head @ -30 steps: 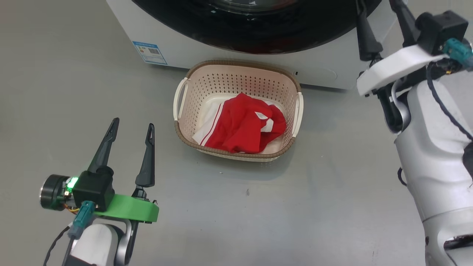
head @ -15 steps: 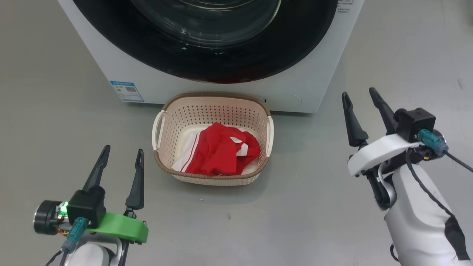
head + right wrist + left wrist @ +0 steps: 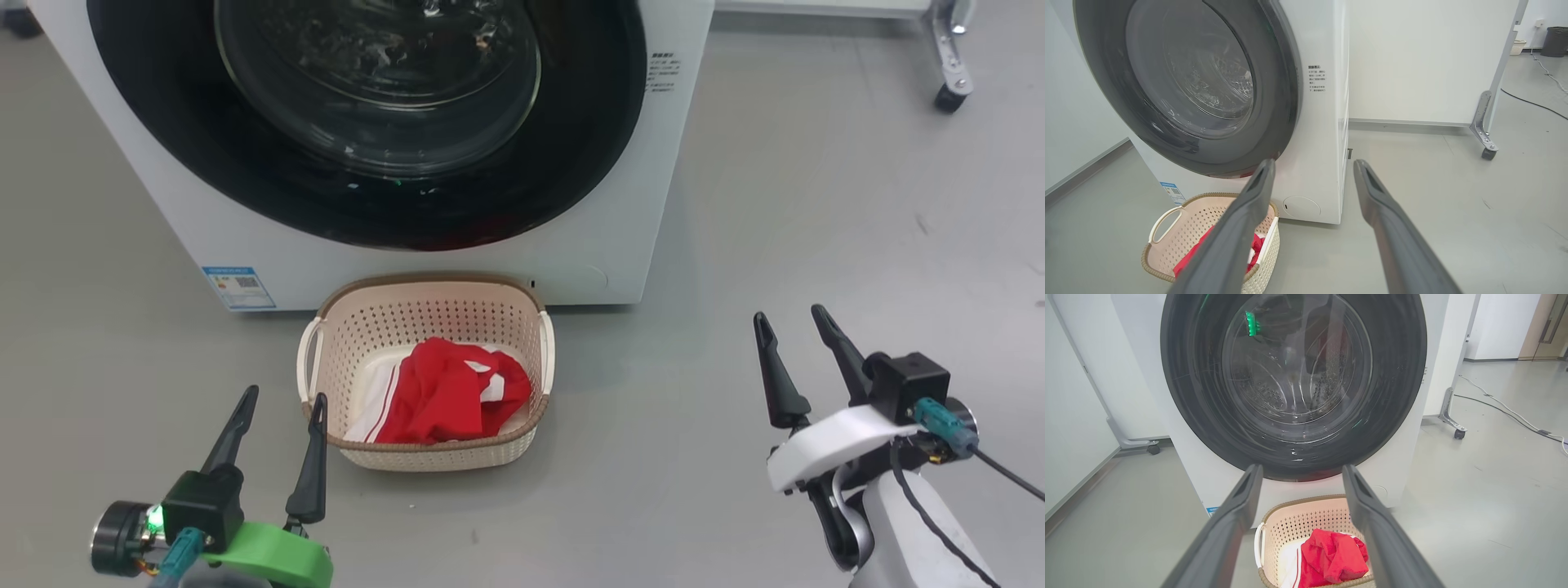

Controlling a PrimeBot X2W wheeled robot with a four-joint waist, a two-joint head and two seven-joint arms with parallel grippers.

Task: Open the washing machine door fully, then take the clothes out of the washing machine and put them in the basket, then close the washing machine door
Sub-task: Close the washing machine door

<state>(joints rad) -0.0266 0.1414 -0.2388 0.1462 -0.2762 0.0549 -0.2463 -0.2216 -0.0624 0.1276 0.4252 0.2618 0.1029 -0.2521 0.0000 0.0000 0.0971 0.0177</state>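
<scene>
The grey floor runs across the whole scene. On it stands the white washing machine, and a caster-footed metal leg stands off to the machine's right. The round black door covers most of the machine's front. It lies flat against the front panel, closed, and the metal drum shows dimly through the glass bowl at its centre.

The cream basket, with its brown woven rim, sits on the floor just in front of the machine, below the bottom of the door. One white handle shows at each side of the basket. The red clothes lie bunched inside it, resting on the bottom. A white-striped edge is spread toward the basket's left side, and a small white label faces up.

The left gripper hangs over the floor just beside the basket's left front corner. Its fingers are spread apart, with nothing between them. The right gripper is well apart from the basket on the right, also released and empty. Both point toward the machine.

A small blue label is stuck at the machine's lower left corner, and a block of tiny print sits right of the door.
</scene>
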